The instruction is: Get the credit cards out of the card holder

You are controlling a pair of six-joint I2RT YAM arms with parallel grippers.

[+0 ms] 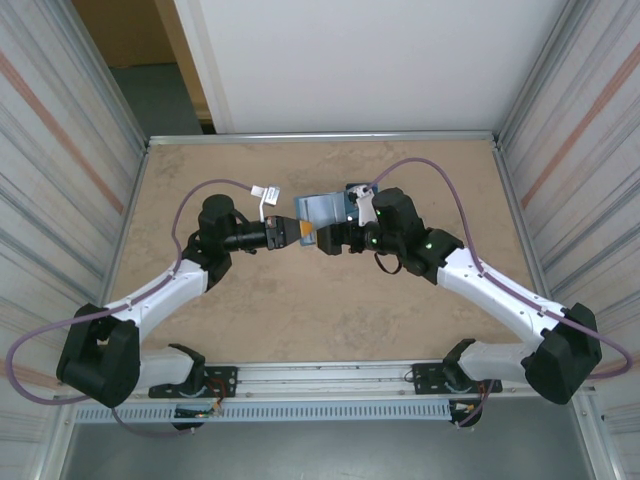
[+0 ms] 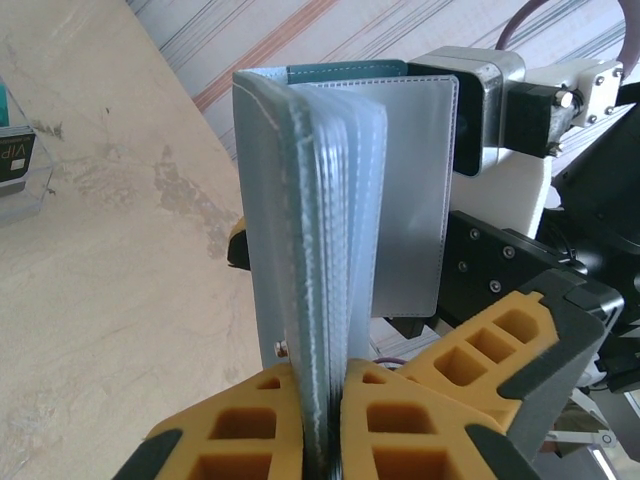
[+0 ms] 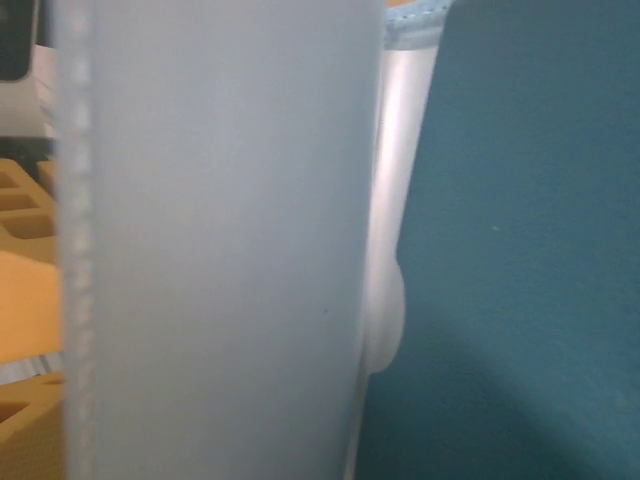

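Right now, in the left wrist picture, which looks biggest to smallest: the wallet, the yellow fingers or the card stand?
1. card holder, very near the camera.
2. yellow fingers, partly cropped.
3. card stand, farther away, cropped.

The top external camera looks steeply down from behind the arm bases (image 1: pixel 100 360) over the whole table (image 1: pixel 300 310). Both wrist cameras face the card holder (image 2: pixel 340 200) at close range, the right one closest; all 3 views share it.

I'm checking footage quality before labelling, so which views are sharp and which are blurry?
Top external: evenly lit and sharp, card holder small but clear. Left wrist: holder crisp up close. Right wrist: badly blurred, holder far too close to the lens.
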